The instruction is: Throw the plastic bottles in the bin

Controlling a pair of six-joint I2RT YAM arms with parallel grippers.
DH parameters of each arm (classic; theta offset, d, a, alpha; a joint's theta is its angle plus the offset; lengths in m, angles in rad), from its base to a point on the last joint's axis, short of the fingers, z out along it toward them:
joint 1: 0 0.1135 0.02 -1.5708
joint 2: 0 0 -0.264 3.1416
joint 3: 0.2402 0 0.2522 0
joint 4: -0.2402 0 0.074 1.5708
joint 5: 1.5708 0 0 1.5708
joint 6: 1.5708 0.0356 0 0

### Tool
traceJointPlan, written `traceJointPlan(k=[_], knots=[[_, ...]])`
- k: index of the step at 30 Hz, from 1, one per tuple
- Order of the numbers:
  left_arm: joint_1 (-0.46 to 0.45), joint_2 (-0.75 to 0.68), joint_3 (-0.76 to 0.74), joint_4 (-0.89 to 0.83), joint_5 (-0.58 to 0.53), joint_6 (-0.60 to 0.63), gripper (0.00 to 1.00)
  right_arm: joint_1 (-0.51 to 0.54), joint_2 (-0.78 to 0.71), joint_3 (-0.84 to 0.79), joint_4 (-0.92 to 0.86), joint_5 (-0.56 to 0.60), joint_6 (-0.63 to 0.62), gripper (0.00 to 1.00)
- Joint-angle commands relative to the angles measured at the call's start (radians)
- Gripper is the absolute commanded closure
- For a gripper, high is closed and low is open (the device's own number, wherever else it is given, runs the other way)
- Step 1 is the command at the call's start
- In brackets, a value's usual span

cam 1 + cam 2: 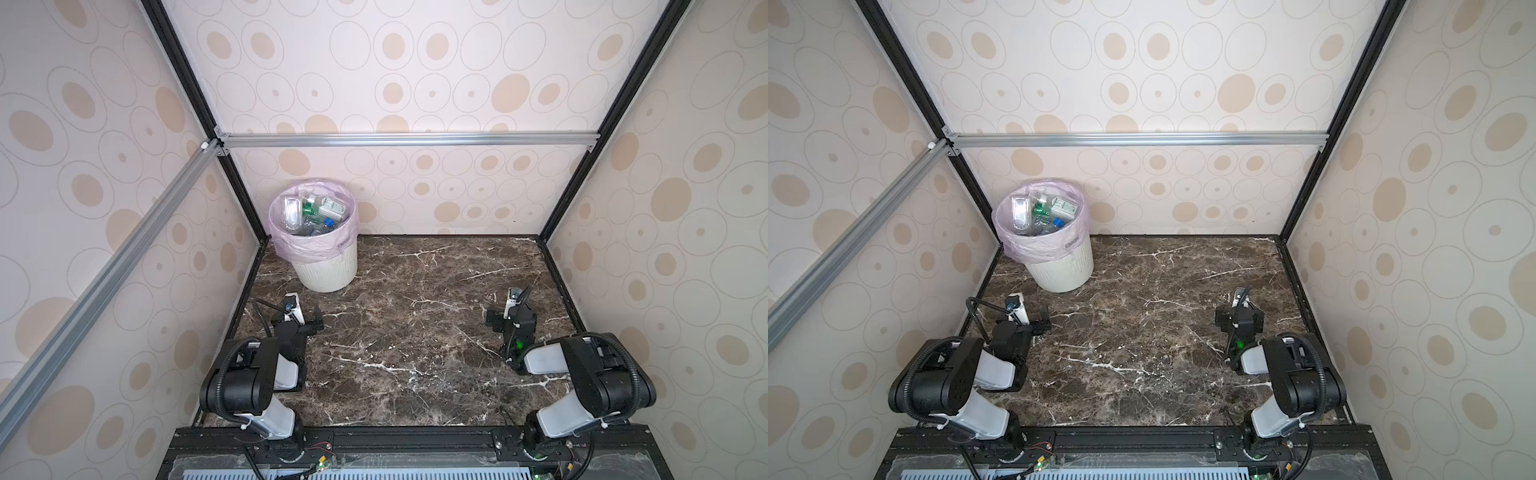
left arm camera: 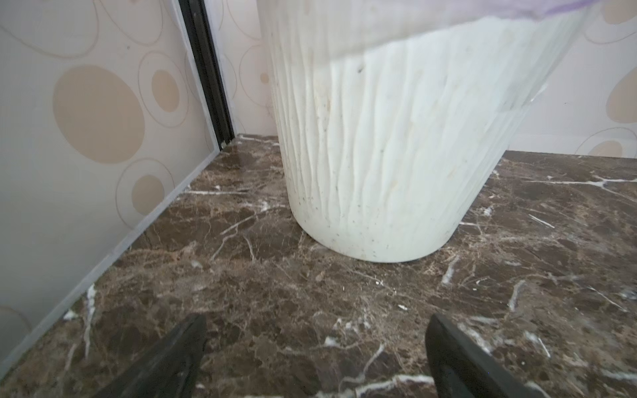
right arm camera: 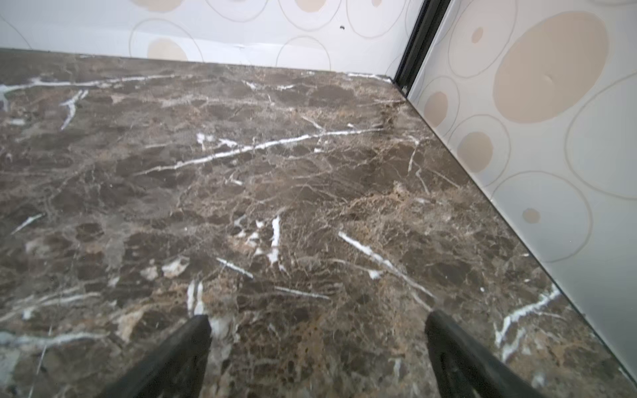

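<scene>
plastic bottles (image 1: 314, 216) lie jumbled in the bin (image 1: 332, 270) at far left, just beyond the left gripper (image 2: 315, 344) (the nearer arm), right gripper (image 3: 317, 339) well apart at right, both jaws spread wide and empty, none seen on the marble top (image 1: 415, 316).

I read nothing: print on the bag (image 1: 1038, 249) and on labels of the bottles (image 1: 332, 208) in the bin (image 1: 332, 272), upper left, was too small.
</scene>
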Motion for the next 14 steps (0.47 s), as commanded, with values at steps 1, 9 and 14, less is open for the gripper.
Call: traceJointPlan(k=[1,9,14], knots=[[-0.079,-0.012,-0.001,0.107,-0.129,0.086,0.01,-0.016,-0.020,0.058,-0.052,-0.034,0.014,0.00],[-0.134,0.024,-0.031,0.222,-0.284,0.112,0.01,-0.019,-0.013,0.056,-0.040,-0.020,0.016,0.00],[-0.118,0.018,-0.029,0.209,-0.262,0.104,0.01,-0.018,-0.016,0.056,-0.044,-0.019,0.018,0.00]])
